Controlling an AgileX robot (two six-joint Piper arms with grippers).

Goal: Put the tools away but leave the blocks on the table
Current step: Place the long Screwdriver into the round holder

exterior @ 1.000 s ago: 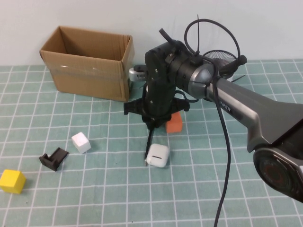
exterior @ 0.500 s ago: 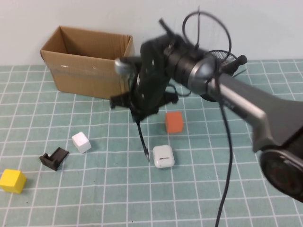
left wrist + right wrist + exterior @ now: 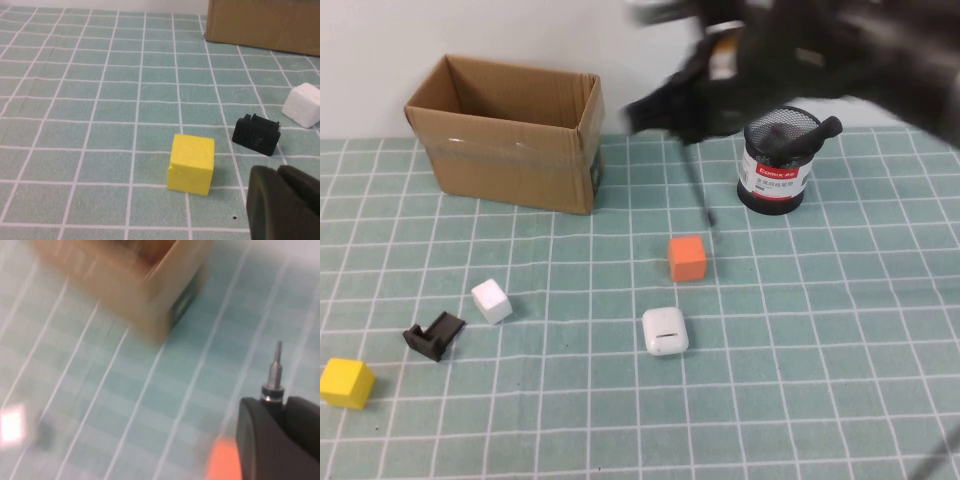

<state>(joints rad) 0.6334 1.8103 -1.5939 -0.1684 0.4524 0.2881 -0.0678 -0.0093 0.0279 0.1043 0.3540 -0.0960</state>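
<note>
A: Your right gripper [image 3: 705,110] is up in the air, between the cardboard box [image 3: 510,135] and the mesh pen cup [image 3: 778,160], clamped on the thin pen-like screwdriver [image 3: 698,190], whose tip hangs down over the mat [image 3: 820,350].

B: What worries you?

A: The arm is blurred, so I judge it is travelling fast. The thin shaft is pinched only at its top; a hard swing could twist it in the jaws or fling it loose, and you'd have it on the mat near the orange block [image 3: 687,258].

B: And at the cup?

A: A dark handle [image 3: 800,135] already sticks out of it. If you come down off-centre the tip can catch the rim or that handle, and tip the cup.

B: The other arm?

A: Your left gripper [image 3: 285,200] sits low beside the yellow block [image 3: 191,163] and the black bracket [image 3: 256,135]; its fingers are shut on nothing. The white block [image 3: 302,104] lies apart, untouched
</note>
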